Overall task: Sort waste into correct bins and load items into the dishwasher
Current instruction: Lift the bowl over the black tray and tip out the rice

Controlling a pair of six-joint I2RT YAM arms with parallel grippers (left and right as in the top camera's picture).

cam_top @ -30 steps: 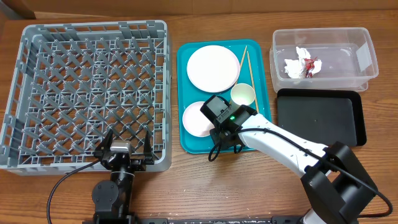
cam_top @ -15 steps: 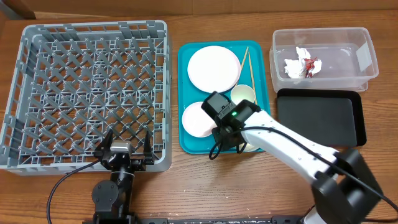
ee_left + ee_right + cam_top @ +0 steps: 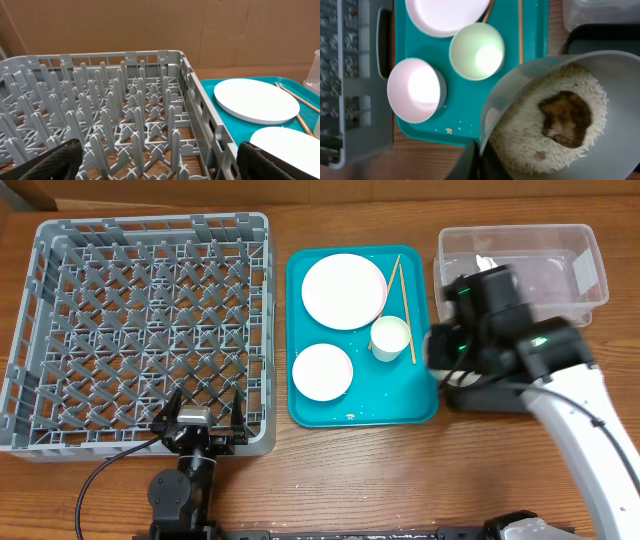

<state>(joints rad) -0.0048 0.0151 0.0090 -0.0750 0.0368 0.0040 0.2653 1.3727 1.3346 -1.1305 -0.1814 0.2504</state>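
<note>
We see the bowl (image 3: 620, 70), carrying rice (image 3: 520, 135) and a brown lump (image 3: 565, 117), near the black tray (image 3: 605, 42); a plate, small bowl, cup (image 3: 390, 337) and chopsticks (image 3: 402, 295) lie between rack (image 3: 150, 330) and tub (image 3: 590, 270).

A teal tray (image 3: 400, 395) lies on the wooden table (image 3: 350, 480) (cardboard wall (image 3: 150, 25) behind).

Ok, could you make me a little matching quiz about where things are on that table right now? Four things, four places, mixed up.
Things:
1. small white cup
2. brown food lump
3. chopsticks
4. grey dish rack

Places:
A. lying along the right side of the teal tray
B. on the table, left of the teal tray
C. upright on the teal tray, beside the small bowl
D. on rice in the bowl gripped by the right fingers

Pairs: 1-C, 2-D, 3-A, 4-B.
</note>
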